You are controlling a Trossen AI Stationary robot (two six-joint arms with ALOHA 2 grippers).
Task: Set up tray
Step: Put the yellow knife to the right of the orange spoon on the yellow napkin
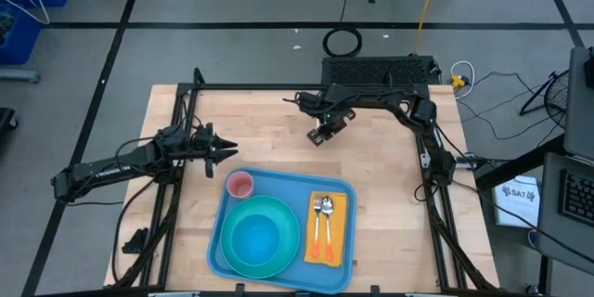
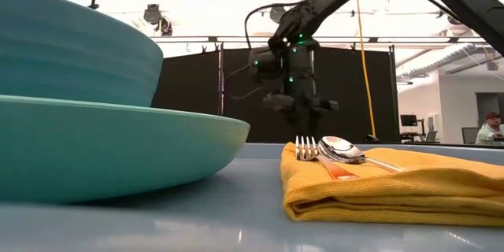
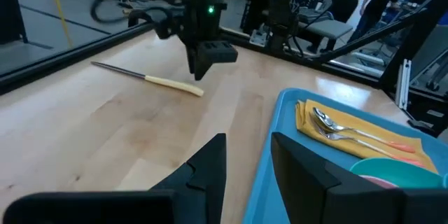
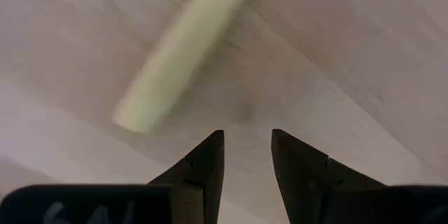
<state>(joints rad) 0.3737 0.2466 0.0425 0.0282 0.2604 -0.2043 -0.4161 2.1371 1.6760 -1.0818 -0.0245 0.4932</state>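
Note:
The light-blue tray (image 1: 345, 264) lies at the table's near middle. On it are a teal plate (image 1: 288, 258) with a teal bowl (image 1: 252, 239), a pink cup (image 1: 240, 185), and an orange-yellow napkin (image 1: 338, 241) that carries a fork and a spoon (image 1: 322, 215). A knife with a pale yellow handle (image 3: 173, 84) lies flat on the bare wood beyond the tray. My right gripper (image 1: 319, 135) points down, open, just above the table. The end of the knife's handle (image 4: 140, 108) lies beside its fingertips, apart from them. My left gripper (image 1: 230, 148) is open and empty, left of the tray's far corner.
A black metal frame (image 1: 181, 111) runs along the table's left, far and right sides. A black box (image 1: 376, 70) sits at the far edge. Bare wood lies between the tray and the knife. People stand in the room beyond the table (image 3: 378, 0).

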